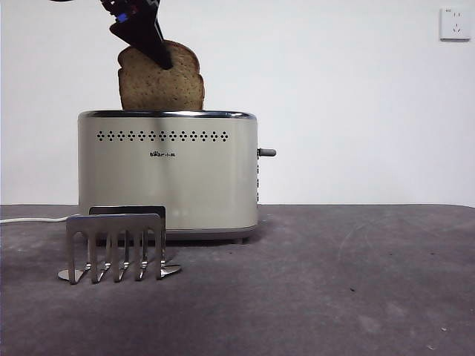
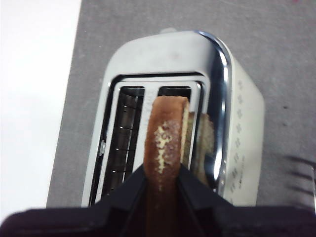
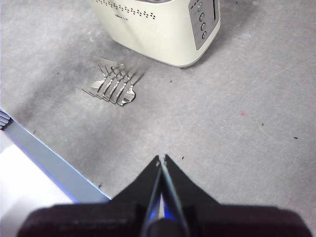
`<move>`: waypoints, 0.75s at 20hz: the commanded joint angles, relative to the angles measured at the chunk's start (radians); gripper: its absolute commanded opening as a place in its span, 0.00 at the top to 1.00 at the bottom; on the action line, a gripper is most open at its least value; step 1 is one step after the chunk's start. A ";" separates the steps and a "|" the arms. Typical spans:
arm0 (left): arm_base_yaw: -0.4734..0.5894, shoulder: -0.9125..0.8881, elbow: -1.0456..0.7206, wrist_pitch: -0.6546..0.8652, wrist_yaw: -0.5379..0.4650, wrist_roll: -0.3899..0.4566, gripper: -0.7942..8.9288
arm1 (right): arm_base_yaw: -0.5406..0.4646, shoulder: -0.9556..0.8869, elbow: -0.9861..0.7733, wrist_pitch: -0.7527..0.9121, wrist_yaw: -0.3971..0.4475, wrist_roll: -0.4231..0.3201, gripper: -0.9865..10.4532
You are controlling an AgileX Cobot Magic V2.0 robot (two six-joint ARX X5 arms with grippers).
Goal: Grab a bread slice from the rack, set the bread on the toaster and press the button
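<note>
My left gripper (image 1: 152,48) is shut on the brown slice of bread (image 1: 162,83) and holds it upright, its lower edge at the chrome top of the cream toaster (image 1: 168,174). In the left wrist view the slice of bread (image 2: 165,143) sits edge-on between my jaws over the toaster's (image 2: 242,123) slot nearer the vent-hole side. The button (image 1: 267,153) sticks out of the toaster's right end. The steel rack (image 1: 117,248) stands empty in front of the toaster. My right gripper (image 3: 161,160) is shut and empty, hovering above the table away from the toaster (image 3: 158,27) and rack (image 3: 112,83).
A white power cord (image 1: 30,219) runs along the table at the left of the toaster. A wall socket (image 1: 454,24) is at the upper right. The grey table (image 1: 356,282) extends to the right of the toaster.
</note>
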 commanded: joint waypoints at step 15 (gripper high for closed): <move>0.008 -0.068 -0.018 0.148 -0.024 -0.348 0.62 | 0.003 0.203 0.001 0.330 -0.010 0.066 0.92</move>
